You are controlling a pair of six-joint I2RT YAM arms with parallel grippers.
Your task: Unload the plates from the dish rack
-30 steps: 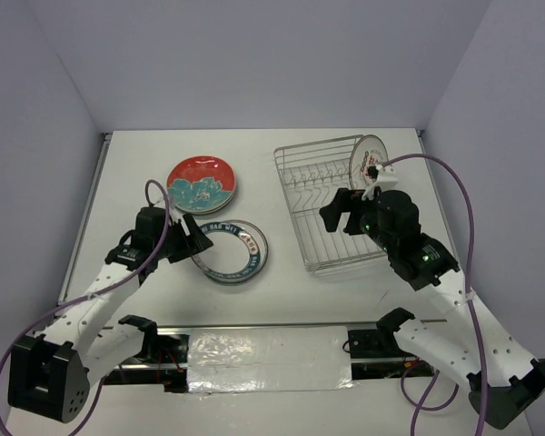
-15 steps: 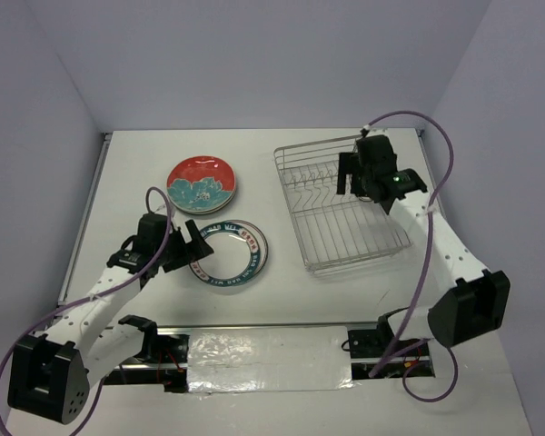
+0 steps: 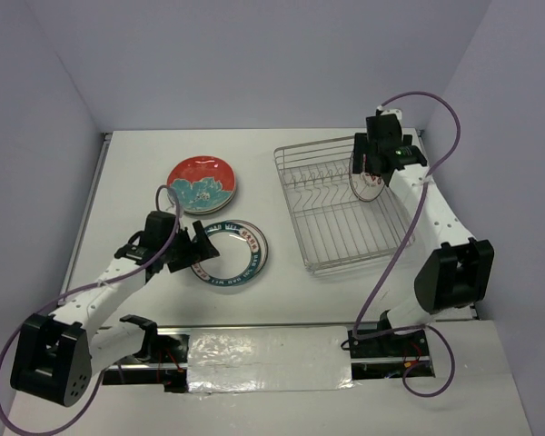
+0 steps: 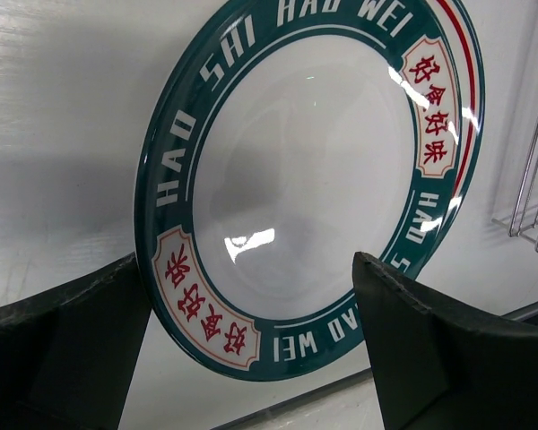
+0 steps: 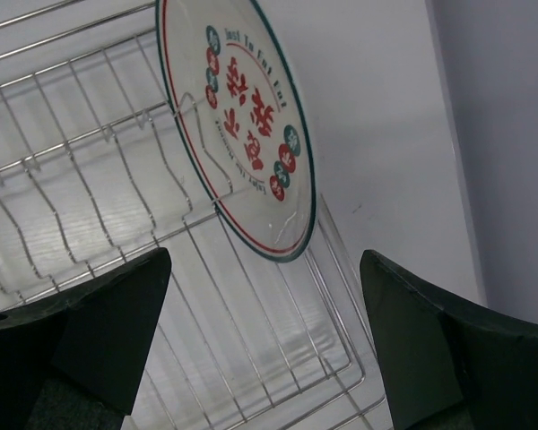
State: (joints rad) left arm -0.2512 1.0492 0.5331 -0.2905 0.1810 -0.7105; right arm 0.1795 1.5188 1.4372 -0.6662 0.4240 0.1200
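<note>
Right arm (image 3: 436, 218) is stretched long toward the far right corner, wrist bent down over the dish rack (image 3: 291, 204). Right gripper (image 5: 264, 269) is held spread wide, grasping nothing, above the white plate (image 5: 238, 125), which is stood upright between prongs at the rack's far right end. Left arm (image 3: 109, 282) is kept low and folded. Left gripper (image 4: 251, 269) is likewise spread, nothing held, at the near-left edge of the teal-rimmed plate (image 4: 305, 170), laid flat on the table (image 3: 136, 182). Red plate (image 3: 203, 182) is laid flat just behind it. One second ago the right arm was folded over the rack's near half; it has since been swung out. Left arm is little changed.
</note>
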